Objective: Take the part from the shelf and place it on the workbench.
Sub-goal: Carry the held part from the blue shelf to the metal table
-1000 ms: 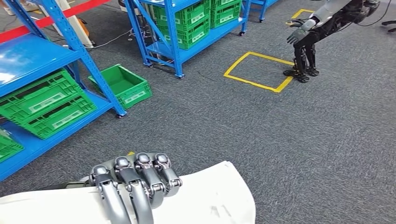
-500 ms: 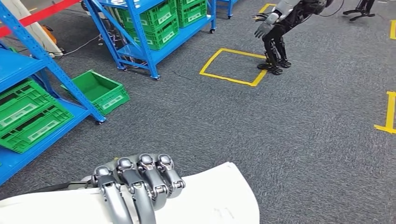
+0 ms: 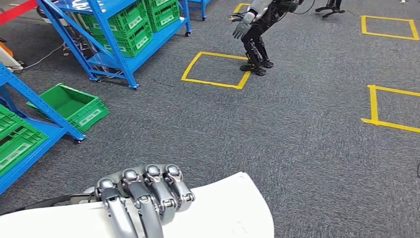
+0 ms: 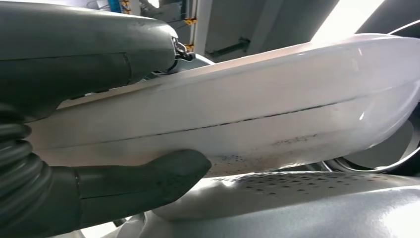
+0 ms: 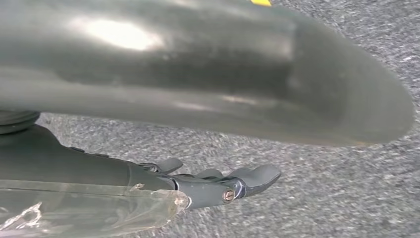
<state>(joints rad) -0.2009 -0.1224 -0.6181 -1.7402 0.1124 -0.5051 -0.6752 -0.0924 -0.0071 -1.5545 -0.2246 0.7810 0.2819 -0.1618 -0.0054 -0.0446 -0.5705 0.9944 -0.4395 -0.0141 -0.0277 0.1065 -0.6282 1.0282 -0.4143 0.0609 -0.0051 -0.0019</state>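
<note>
The left hand [image 3: 143, 198] holds one big white part [image 3: 218, 213]. Its fingers [image 3: 148, 191] curl over the top edge of the part. In the left wrist view the thick thumb [image 4: 148, 173] presses on the other side of the white part [image 4: 257, 114], so the part is squeezed between thumb and fingers. The part sits low in front of the robot, above the grey carpet floor [image 3: 297, 139].

The right hand [image 5: 218, 186] shows in the right wrist view, above the carpet. Its fingers [image 5: 257, 176] stick out fairly straight and hold nothing.

There are three blue shelves: one [image 3: 114, 44] farther back, one partly seen behind it and one [image 3: 34, 104] close on the left. Green crates [image 3: 129, 25] sit stacked on the far shelf, too many and too packed to count. One green crate [image 3: 69, 104] lies on the floor beside the near shelf. More green crates [image 3: 15, 144] rest on the near shelf.

Yellow tape makes two full squares [image 3: 215, 69] on the floor. One other robot [image 3: 257, 29] stands by the nearest square, bent forward.
</note>
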